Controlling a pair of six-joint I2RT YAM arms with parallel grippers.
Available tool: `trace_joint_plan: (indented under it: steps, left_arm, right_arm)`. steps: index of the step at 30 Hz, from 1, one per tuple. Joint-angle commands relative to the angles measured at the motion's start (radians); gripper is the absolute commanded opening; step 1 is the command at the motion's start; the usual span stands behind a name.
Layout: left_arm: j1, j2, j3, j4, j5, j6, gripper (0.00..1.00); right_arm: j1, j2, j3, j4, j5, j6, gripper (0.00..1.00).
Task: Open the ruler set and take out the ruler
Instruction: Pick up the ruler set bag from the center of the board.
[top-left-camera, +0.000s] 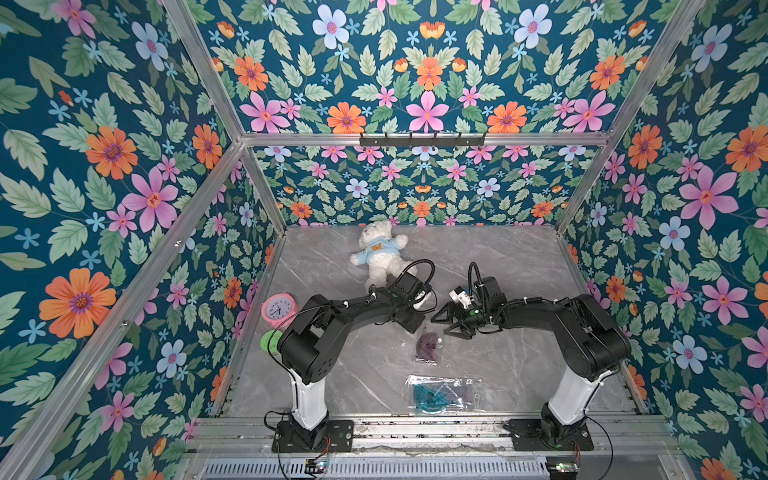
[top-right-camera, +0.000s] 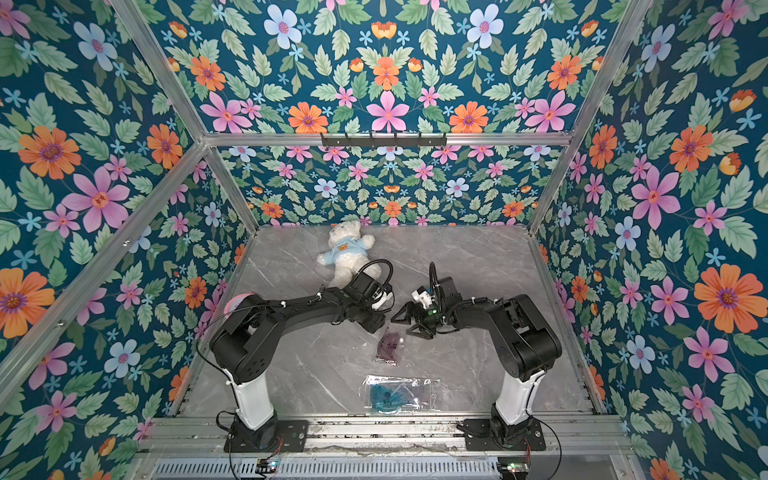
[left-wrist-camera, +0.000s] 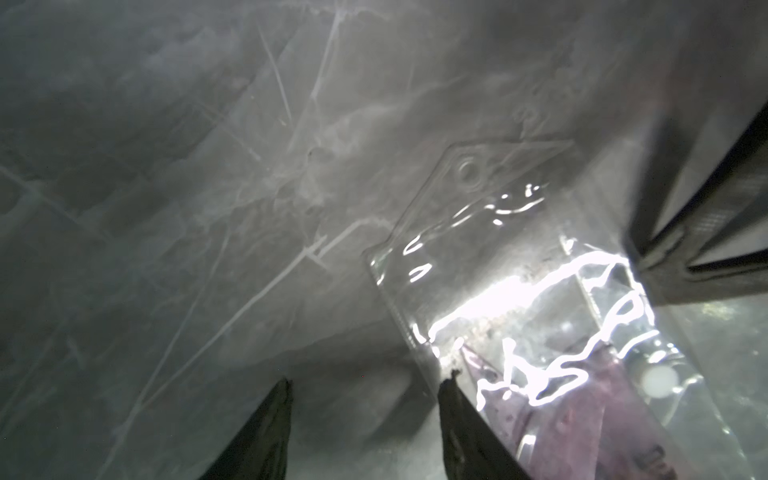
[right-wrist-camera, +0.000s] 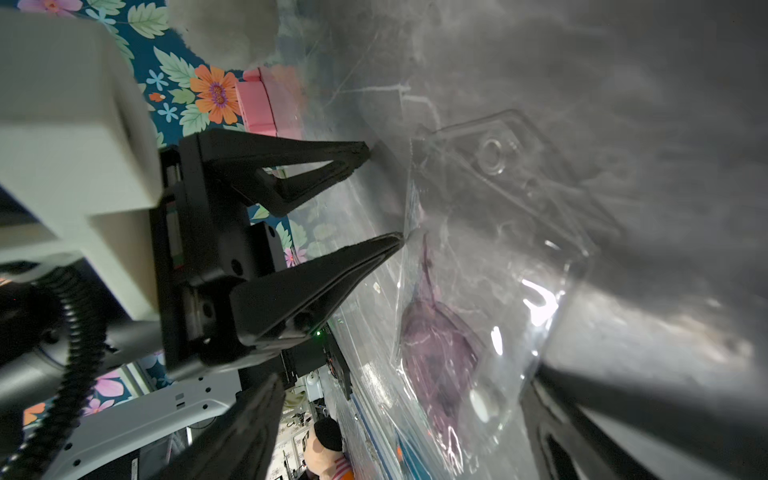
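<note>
The ruler set (top-left-camera: 428, 348) is a clear pouch lying flat at the table's middle, with purple rulers (right-wrist-camera: 440, 345) inside and a hang tab with a hole (left-wrist-camera: 469, 172). My left gripper (left-wrist-camera: 365, 386) is down at the pouch's side edge. Its jaws are apart over bare table and one fingertip (left-wrist-camera: 451, 380) touches the plastic edge. In the right wrist view the left gripper (right-wrist-camera: 384, 195) points at that same edge. My right gripper (top-left-camera: 441, 326) hovers just past the pouch's far end. It is wide open, and in its wrist view the right gripper (right-wrist-camera: 415, 399) straddles the pouch.
A second clear pouch with blue rulers (top-left-camera: 440, 395) lies near the front edge. A white teddy bear (top-left-camera: 380, 251) lies at the back, a pink clock (top-left-camera: 277, 309) and a green object (top-left-camera: 268, 341) at the left wall. Both arms meet over the table's middle.
</note>
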Motion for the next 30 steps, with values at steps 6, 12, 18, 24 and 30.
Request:
trace_joint_plan:
  steps: [6,12,18,24,30]
  left_arm:
    - [0.007,0.017,-0.016,0.017,0.047,-0.013,0.38]
    - [0.008,0.016,-0.03,0.032,0.059,-0.021,0.34]
    - [0.008,0.005,-0.045,0.047,0.063,-0.027,0.33]
    - [0.006,0.002,-0.049,0.051,0.064,-0.028,0.33]
    - [0.007,-0.002,-0.053,0.052,0.063,-0.031,0.35]
  right_arm:
    - [0.003,0.026,-0.015,-0.012,0.086,0.021,0.85]
    - [0.028,-0.008,-0.028,0.055,0.052,0.031,0.81]
    - [0.052,-0.032,-0.03,0.062,0.056,0.023,0.74]
    - [0.056,-0.064,-0.045,0.071,0.077,0.029,0.62]
    - [0.059,-0.079,-0.045,0.073,0.09,0.03,0.52]
